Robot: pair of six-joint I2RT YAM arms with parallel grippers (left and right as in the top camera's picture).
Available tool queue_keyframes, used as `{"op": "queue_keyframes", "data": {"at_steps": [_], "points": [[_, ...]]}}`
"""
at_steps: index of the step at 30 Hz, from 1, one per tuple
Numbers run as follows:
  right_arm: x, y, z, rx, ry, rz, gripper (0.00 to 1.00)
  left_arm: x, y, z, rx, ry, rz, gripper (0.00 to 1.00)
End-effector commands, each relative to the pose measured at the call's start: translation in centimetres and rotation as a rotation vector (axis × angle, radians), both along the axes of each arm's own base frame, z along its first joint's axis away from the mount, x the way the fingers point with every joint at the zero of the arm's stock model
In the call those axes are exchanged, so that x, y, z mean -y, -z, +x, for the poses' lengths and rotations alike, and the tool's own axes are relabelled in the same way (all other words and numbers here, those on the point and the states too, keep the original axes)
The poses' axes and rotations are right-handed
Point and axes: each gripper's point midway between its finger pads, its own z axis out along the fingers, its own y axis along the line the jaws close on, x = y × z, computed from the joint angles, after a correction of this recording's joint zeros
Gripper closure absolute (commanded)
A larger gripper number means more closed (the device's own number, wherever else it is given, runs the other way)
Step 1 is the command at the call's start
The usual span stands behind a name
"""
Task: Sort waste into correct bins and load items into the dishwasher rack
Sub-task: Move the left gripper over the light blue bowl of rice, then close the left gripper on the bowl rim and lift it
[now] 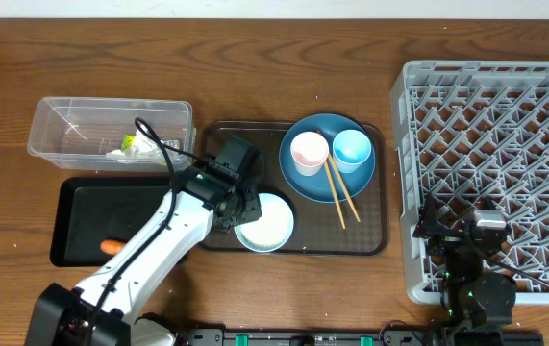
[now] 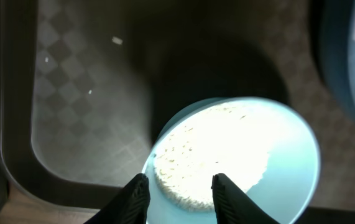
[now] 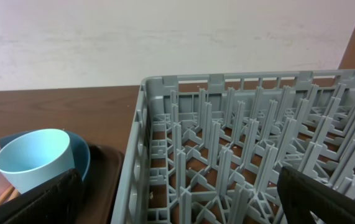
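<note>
While upright, bowl (image 2: 239, 149) beneath left hand (image 2: 179, 185).

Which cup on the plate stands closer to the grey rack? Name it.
The light blue cup, on the rack side of the plate; the pink cup sits farther off.

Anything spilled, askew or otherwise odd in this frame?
Yes. A few loose rice grains lie on the brown tray, outside the light blue bowl that holds the rest. The chopsticks also lie slanted, partly on the blue plate, with their ends out over the tray.
</note>
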Motion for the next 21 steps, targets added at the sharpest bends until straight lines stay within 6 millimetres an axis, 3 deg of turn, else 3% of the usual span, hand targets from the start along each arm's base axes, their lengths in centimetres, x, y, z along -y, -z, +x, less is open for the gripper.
{"op": "queue_keyframes", "data": {"at_steps": [1,21], "points": [[0.0,0.2,0.0,-0.004,0.001,0.006,0.01,-0.3,0.9,-1.0,-0.032,0.023,0.014,0.61],[0.0,0.2,0.0,-0.004,0.001,0.006,0.01,0.2,2.8,-1.3,-0.06,0.044,0.031,0.58]]}}
